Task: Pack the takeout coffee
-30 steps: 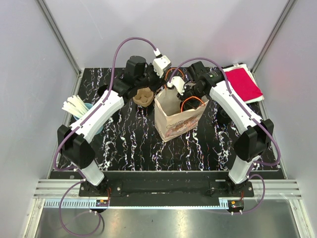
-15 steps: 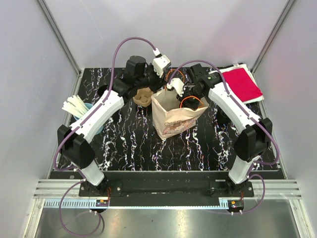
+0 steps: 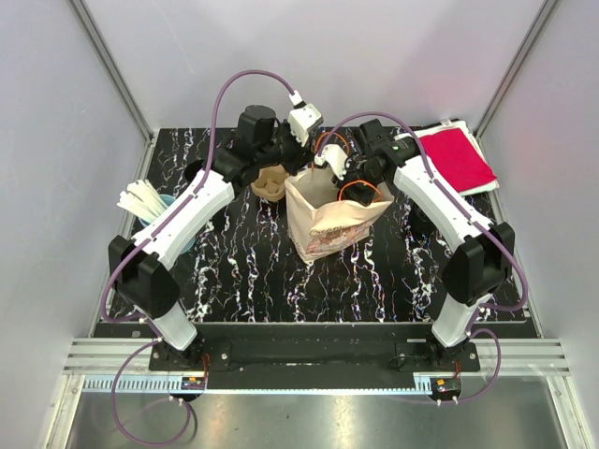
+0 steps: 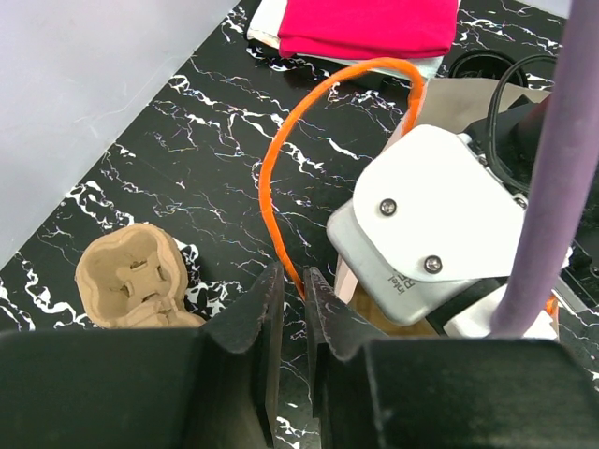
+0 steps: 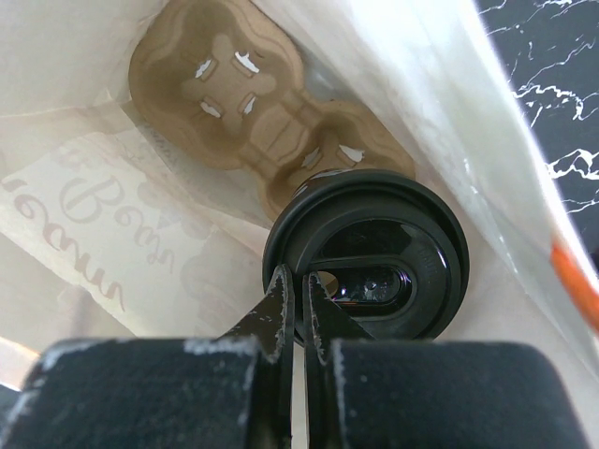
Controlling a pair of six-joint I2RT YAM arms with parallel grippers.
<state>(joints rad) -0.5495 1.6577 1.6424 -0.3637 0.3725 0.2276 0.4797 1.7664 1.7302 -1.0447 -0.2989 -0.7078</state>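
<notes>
A paper bag [image 3: 323, 224] with orange handles stands open at the table's middle. Inside it, in the right wrist view, a pulp cup carrier [image 5: 229, 84] lies at the bottom. A coffee cup with a black lid [image 5: 384, 248] stands beside the carrier. My right gripper [image 5: 298, 281] reaches down into the bag, its fingers pinched together on the lid's near rim. At the bag's far left rim my left gripper [image 4: 294, 285] is shut on an orange handle [image 4: 281, 178], which loops up from between the fingers.
A second pulp carrier [image 3: 270, 181] [image 4: 131, 281] lies on the table just left of the bag. A blue cup of white sticks [image 3: 145, 201] stands at the left edge. A red cloth on white napkins [image 3: 460, 157] [image 4: 370, 23] lies at the back right.
The bag has shifted and leaned left, toward the loose carrier. The right gripper has barely moved. The left jaws have closed a little more on the handle.
</notes>
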